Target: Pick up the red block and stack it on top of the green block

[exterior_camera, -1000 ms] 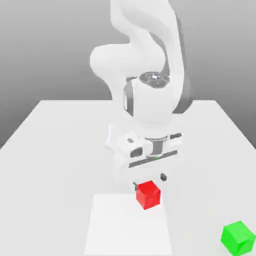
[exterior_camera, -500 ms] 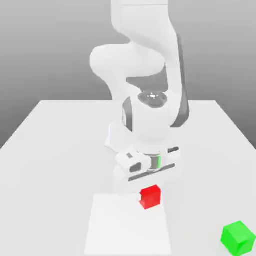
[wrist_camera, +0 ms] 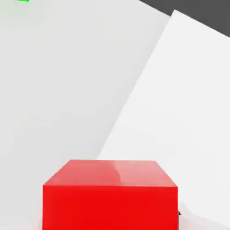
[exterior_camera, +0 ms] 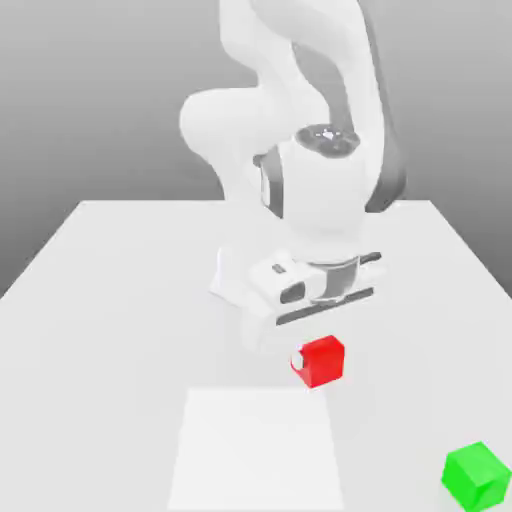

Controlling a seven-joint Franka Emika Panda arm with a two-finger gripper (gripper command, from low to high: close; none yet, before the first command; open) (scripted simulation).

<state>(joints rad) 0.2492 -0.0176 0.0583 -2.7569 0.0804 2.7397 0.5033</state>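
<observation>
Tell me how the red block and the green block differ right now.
The red block is held in the gripper, while the green block sits on the table. The red one is nearer the white sheet than the green one. Both are plain cubes.

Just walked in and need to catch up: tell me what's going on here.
A robot arm has the red block gripped in its hand, raised off the table. The green block sits apart on the table, toward the exterior view's right. Nothing is stacked yet.
</observation>
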